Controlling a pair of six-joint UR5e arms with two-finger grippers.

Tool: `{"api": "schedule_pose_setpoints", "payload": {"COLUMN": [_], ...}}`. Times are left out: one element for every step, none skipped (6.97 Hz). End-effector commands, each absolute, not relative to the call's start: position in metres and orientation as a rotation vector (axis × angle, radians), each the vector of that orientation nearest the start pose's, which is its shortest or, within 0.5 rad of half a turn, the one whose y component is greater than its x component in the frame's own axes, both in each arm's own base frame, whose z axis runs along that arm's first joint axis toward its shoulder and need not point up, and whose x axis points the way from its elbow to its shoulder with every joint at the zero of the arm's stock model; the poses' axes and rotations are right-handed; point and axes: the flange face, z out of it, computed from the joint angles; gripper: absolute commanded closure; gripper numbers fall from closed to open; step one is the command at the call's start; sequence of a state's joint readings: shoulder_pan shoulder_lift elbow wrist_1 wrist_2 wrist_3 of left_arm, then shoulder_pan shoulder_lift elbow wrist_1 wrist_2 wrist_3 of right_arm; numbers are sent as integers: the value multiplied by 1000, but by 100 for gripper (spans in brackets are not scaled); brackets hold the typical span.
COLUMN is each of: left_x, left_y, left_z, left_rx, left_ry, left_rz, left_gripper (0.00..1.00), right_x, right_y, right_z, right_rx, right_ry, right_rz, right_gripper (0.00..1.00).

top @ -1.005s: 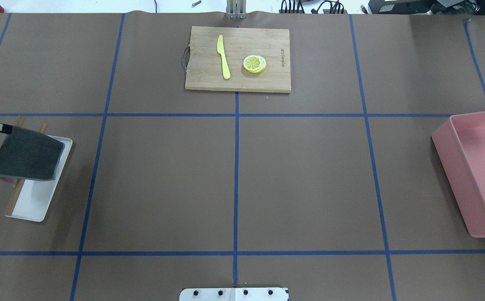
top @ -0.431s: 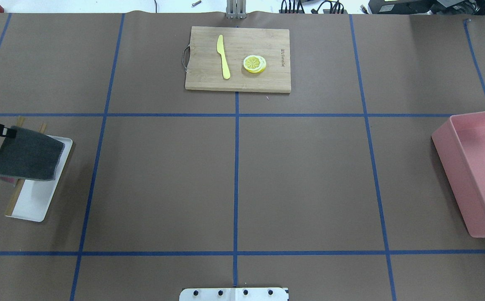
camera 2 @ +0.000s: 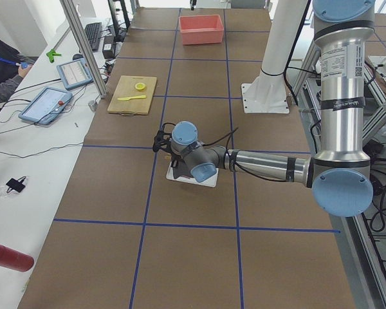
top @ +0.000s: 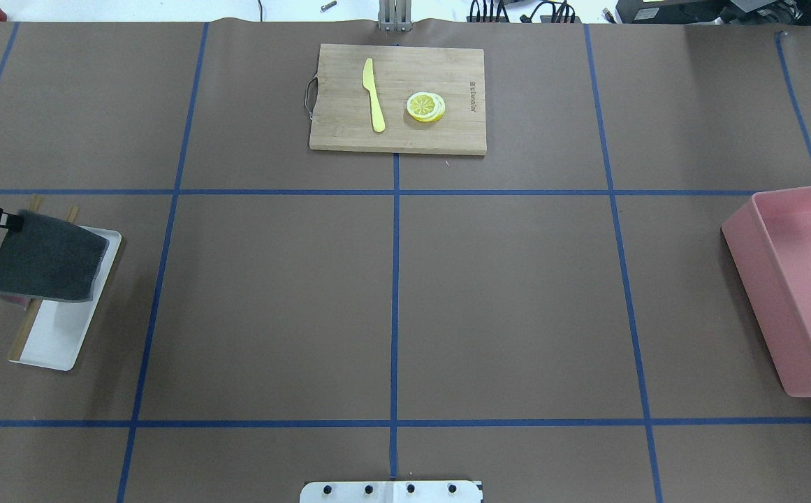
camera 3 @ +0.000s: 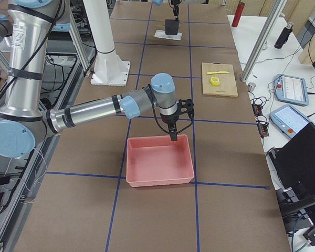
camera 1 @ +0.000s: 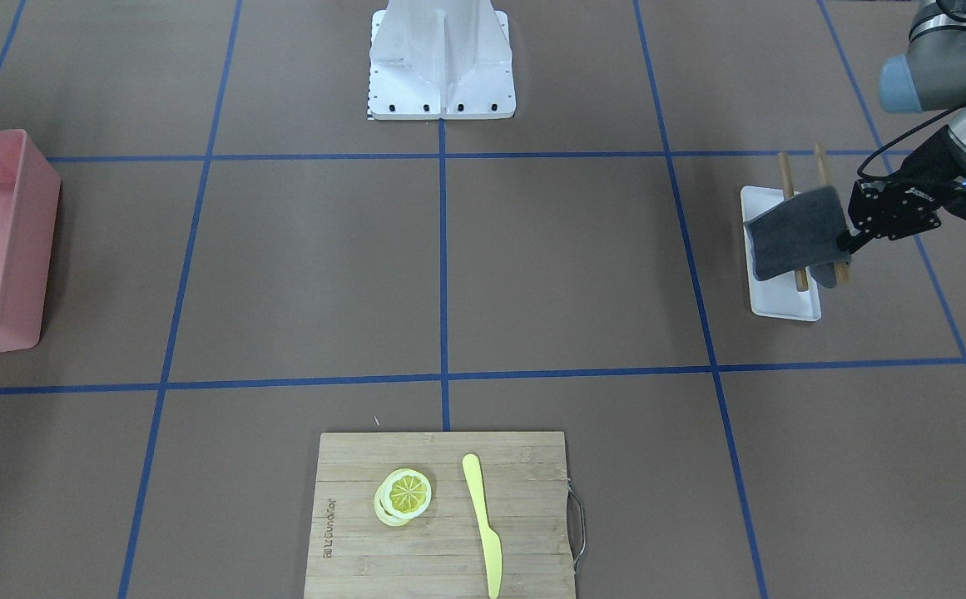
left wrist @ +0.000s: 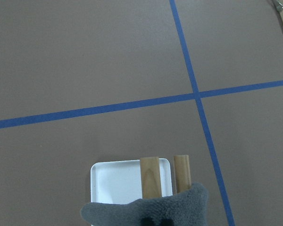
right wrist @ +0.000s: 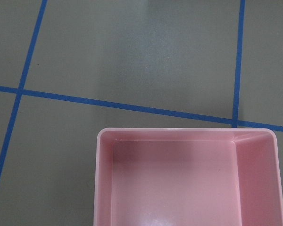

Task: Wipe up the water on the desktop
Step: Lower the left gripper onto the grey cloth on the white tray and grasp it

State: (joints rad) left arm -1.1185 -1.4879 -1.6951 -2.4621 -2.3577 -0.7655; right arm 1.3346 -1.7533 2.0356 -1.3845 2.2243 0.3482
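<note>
The matte brown worktop [top: 517,293], crossed by thin blue tape lines into big squares, fills every view and carries everything else. A pink rectangular plastic bin [top: 761,279] stands on the robot's right. A pale bamboo cutting board [top: 447,133] with a metal handle lies at the far middle, across from the robot's base. A small white rectangular tray [top: 56,342] sits on the robot's left side, well apart from the board.

A dark grey cloth [top: 45,258] hangs over the tray's far half, pinched at one upper corner. The left tool [camera 1: 847,243] has its fingers closed on that corner; whether the cloth's lower edge touches the tray cannot be told. The right tool [camera 3: 174,135] points down over the pink bin's rim, and it is wide open.

Two parallel wooden sticks [camera 1: 785,176] lie along the tray, partly hidden by the cloth. On the board, a yellow plastic knife [top: 374,98] lies beside a small stack of round lemon slices [top: 425,106], the two apart.
</note>
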Motion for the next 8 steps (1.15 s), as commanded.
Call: {"api": "schedule_pose_setpoints", "payload": {"left_x": [149,148,149,149,149,149,153,154], "left_y": [-453,-452,-453,-454,-454,-458,-467,-469], "left_z": [530,528,527,524,520,511,487,469], "left_rx": [309,312,312,314,318,293,260,247], "left_ry": [1096,1098,1100,1107,1109,1128,1164,1191], "left_rz": [88,87,87,90,89,27,-68,-117], "left_gripper": [100,100,100,100,100,100,100,100], "right_x": [-29,-28,-29,-29,-29,-30,-30,-47], "right_y": [-429,-430,-429,-430,-430,-431,-430,-429], "right_z": [497,496,496,490,485,477,471,461], "right_rx": [247,251,252,278,307,360,395,432], "right_ry": [-743,-744,-745,-751,-765,-783,-801,-837], "right_rz": [-47,-48,-53,-62,-70,-87,-76,-88], "right_gripper": [0,0,0,0,0,0,0,0]}}
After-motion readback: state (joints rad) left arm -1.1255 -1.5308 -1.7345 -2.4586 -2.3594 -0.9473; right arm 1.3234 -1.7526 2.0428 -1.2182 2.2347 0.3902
